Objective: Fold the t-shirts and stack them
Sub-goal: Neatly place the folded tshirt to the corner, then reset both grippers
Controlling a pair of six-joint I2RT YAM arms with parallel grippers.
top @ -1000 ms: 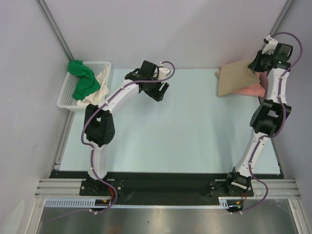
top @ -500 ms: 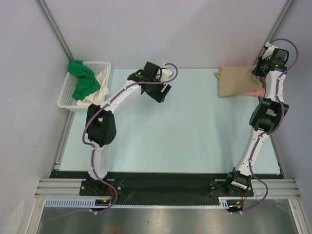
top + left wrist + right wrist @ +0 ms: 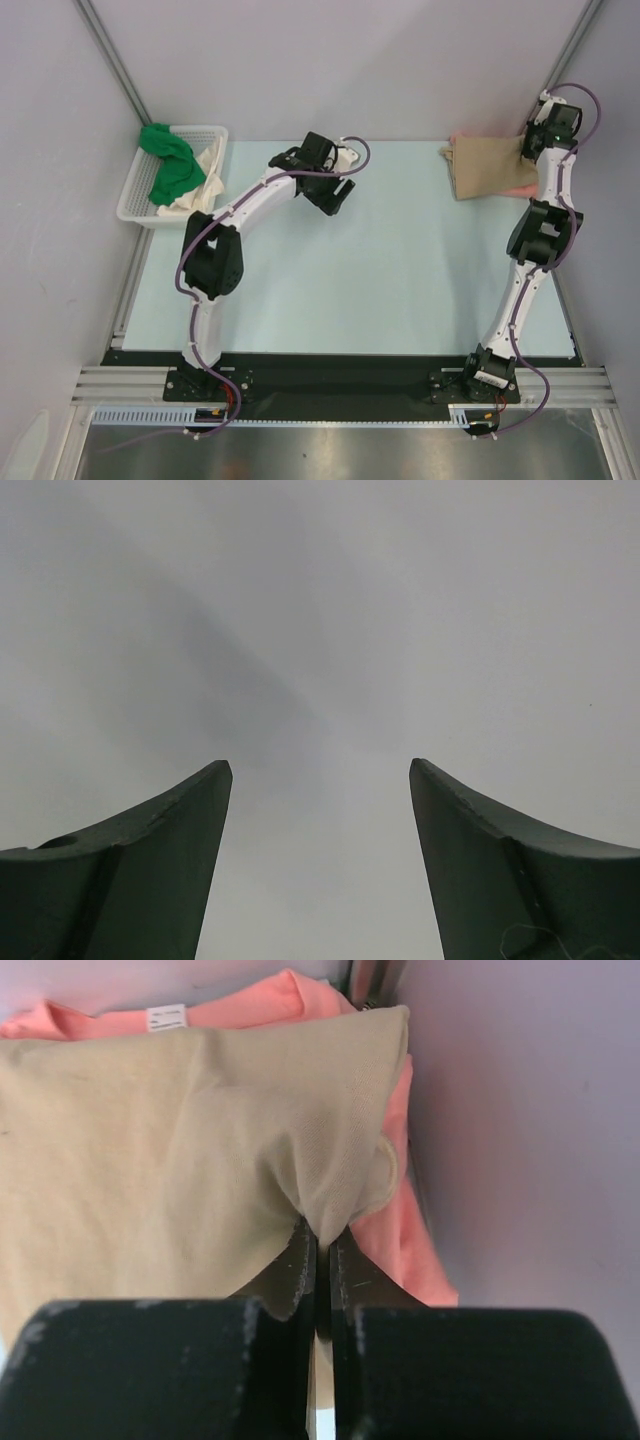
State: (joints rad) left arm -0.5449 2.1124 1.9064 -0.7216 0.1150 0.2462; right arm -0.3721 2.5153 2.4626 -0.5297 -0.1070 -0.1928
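Lab cell: grey panel walls [image 3: 350,60], aluminium frame [image 3: 113,60].

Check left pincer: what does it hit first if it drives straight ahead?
Way looks free. The open left pincer has nothing between its fingers, only a plain grey surface ahead. Depth is unclear, so I can't say how far off it is.

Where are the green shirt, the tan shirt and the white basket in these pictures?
green shirt [image 3: 167,167]: overhead view, middle of the bunched cloth.
tan shirt [image 3: 150,1150]: right wrist view, flat middle of the cloth.
white basket [image 3: 210,130]: overhead view, its far rim.
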